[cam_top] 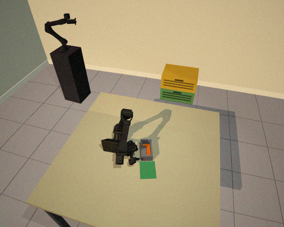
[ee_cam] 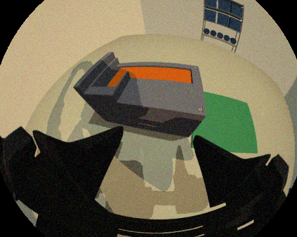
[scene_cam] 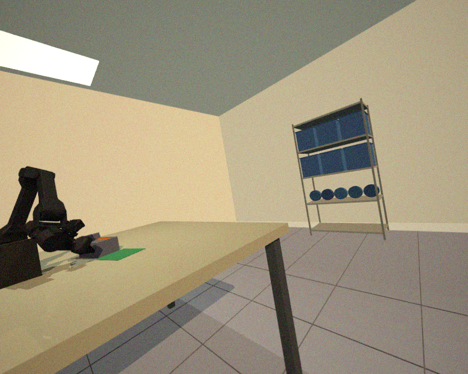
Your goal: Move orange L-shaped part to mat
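The orange L-shaped part lies in its pocket in the grey tray, its long arm looking level with the tray's top. Its L-shaped end is at the left in the wrist view, beside the tray's raised end wall. The green mat lies flat beside the tray's other end. My gripper is open and empty, low beside the tray's long side, fingers pointing toward it. In the exterior view it partly hides the tray.
A dark panel stands on the table on the arm's other side from the tray. A second arm on a black pedestal, stacked crates and a shelf rack stand away from the table.
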You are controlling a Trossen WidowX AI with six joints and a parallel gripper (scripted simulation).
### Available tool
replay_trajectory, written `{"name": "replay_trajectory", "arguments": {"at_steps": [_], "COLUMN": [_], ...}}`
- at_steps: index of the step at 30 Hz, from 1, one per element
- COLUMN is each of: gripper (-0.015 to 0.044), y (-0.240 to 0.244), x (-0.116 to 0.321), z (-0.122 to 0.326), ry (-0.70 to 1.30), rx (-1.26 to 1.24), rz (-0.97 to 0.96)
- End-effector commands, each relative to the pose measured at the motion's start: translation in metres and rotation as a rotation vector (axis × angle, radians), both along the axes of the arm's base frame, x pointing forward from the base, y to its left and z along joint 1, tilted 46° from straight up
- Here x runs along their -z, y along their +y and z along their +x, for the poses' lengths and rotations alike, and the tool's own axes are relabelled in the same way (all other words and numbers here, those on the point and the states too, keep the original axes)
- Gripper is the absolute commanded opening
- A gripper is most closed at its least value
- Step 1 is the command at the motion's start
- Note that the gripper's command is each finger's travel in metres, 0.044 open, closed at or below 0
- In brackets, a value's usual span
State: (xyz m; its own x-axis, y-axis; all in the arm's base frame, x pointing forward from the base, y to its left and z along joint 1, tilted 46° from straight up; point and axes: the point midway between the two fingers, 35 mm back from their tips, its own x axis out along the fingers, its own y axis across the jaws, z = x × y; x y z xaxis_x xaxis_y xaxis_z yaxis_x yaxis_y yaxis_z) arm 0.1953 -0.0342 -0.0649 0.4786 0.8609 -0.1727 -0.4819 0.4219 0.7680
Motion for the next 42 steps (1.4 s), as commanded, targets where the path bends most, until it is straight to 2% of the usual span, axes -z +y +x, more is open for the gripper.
{"name": "replay_trajectory", "arguments": {"at_steps": [1, 8, 14, 19, 27, 35, 42], "gripper": [0.0374, 0.0190, 0.0180, 0.0180, 0.0180, 0.0180, 0.0180], "y": [-0.001, -0.009, 0.001, 0.020, 0.022, 0.068, 0.073], "x": [-0.001, -0.041, -0.110, -0.172, -0.173, -0.127, -0.122], "z": [0.001, 0.031, 0.057, 0.060, 0.060, 0.050, 0.048], "ry": [0.005, 0.161, 0.347, 0.457, 0.461, 0.459, 0.459], "rx": [-0.009, -0.255, -0.444, -0.504, -0.504, -0.504, -0.505], "rz": [-0.003, -0.126, -0.342, -0.538, -0.546, -0.545, -0.544]}}
